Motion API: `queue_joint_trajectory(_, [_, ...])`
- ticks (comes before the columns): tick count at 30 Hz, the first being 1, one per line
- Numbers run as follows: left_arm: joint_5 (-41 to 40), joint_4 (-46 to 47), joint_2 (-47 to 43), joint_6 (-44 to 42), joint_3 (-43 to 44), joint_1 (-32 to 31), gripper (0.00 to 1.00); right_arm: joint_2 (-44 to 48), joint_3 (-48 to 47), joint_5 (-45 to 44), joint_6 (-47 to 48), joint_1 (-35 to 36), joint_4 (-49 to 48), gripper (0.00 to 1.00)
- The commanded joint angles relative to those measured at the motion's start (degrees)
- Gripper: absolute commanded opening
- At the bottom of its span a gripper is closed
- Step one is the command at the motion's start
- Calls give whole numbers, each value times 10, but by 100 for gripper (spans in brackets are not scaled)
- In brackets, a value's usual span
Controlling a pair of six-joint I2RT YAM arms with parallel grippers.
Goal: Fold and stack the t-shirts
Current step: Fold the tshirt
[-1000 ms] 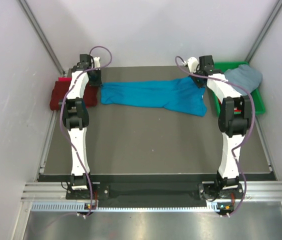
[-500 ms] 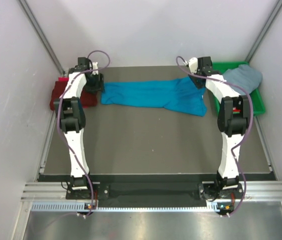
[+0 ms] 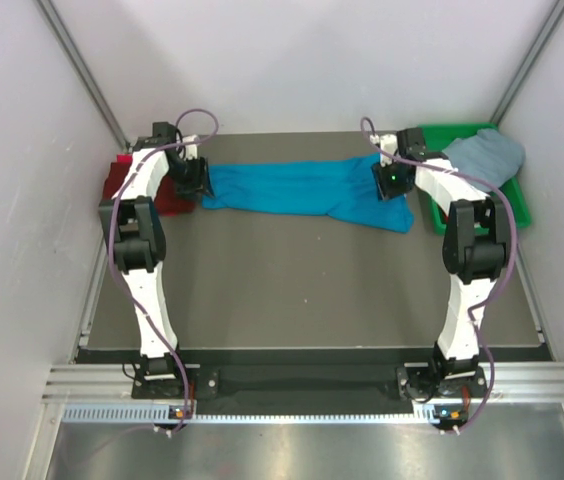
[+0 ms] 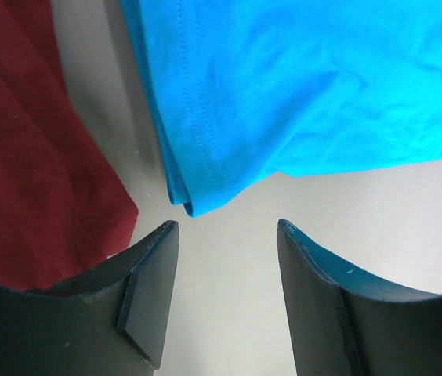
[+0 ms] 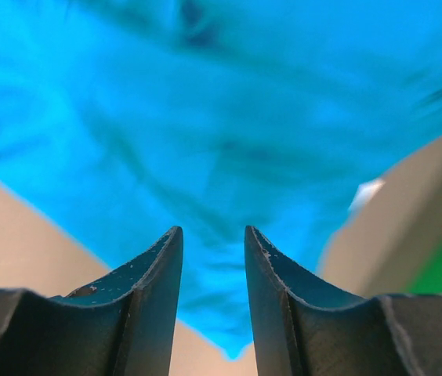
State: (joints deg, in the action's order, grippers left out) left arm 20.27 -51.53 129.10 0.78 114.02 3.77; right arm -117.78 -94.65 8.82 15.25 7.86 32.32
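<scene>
Turquoise t-shirt (image 3: 302, 190) lies as a long, narrow strip across the far part of the table (image 3: 302, 290), left end just beside the maroon t-shirt (image 4: 25, 157), right end near the green bin (image 3: 517, 205)

Left gripper (image 4: 225, 231): jaws parted, holding nothing, over bare table just short of the strip's near-left corner. Right gripper (image 5: 213, 235): jaws parted, empty, above the cloth at the right end

Step in hand, as I judge it: take hold of the strip's ends for a crosswise fold
- left: reach on to the corner, catch every layer of the hem, not just the top one
- right: pinch at the edge, not mid-cloth, or the fold will bunch
- lift both ends level; lay edge on edge

Count, in view:
- turquoise: 1
- maroon: 1, at the left table edge
- grey-blue t-shirt (image 3: 487, 152): 1, heaped in the bin
- bin: 1
- grippers: 2
</scene>
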Motion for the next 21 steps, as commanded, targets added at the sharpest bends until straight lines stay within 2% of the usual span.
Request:
queue_joint_trajectory(1, [23,-10,3,6,14,1,58,15,27,71,-50,8,25,38])
queue_joint_trajectory(4, [26,-10,7,7,9,1,57,15,44,77,-46,7,30,38])
queue_joint_trajectory(6, [28,-10,8,7,2,0,52,19,54,73,-43,7,32,38])
queue_joint_trajectory(17, [17,1,50,5,34,-5,49,20,70,67,-42,8,24,37])
queue_joint_trajectory(19, [15,-1,55,3,41,-5,40,21,74,63,-39,8,21,37])
queue_joint_trajectory(21, [12,-2,57,-2,44,-5,25,21,79,54,-36,8,21,37])
